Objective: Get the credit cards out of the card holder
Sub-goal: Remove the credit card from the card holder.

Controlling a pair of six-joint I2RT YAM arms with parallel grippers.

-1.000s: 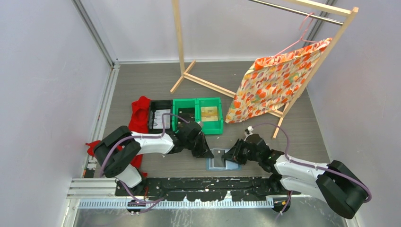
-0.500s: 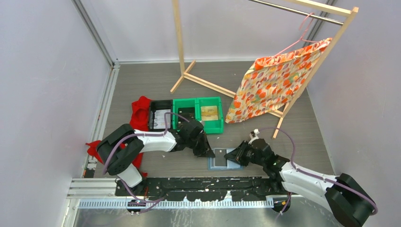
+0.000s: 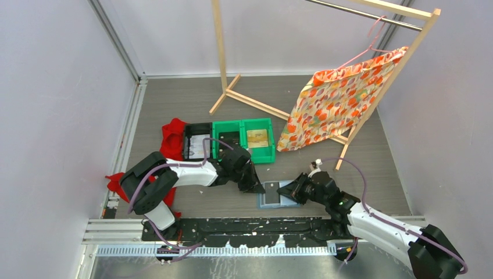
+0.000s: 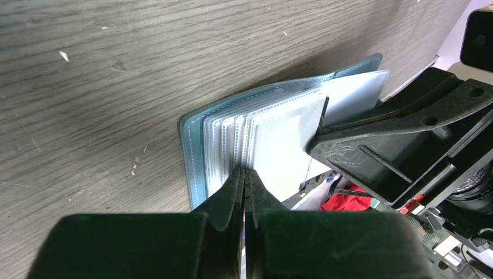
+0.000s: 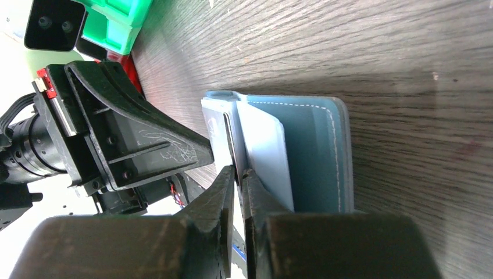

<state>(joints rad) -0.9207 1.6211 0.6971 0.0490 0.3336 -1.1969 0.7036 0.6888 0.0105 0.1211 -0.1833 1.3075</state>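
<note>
Card holder (image 3: 272,195) is laid open on the table (image 3: 174,104), between both grippers. Left gripper (image 4: 245,172) is closed at the edge of the clear sleeves (image 4: 279,139); a grasp cannot be confirmed. Right gripper (image 5: 238,172) is nearly closed, with a pale inner leaf (image 5: 264,151) pinched between its fingers.

Card holder (image 3: 271,198) is boxed in. Left gripper (image 3: 259,189) pinches its pages at 9 o'clock, right gripper (image 3: 285,190) at 3. Black base rail (image 3: 244,225) sits near at 6. Green bins (image 3: 243,141) stand near at 11. Bare table (image 3: 285,165) is open from 12 to 1, up to the wooden rack (image 3: 256,102) and hanging patterned cloth (image 3: 334,99).
</note>
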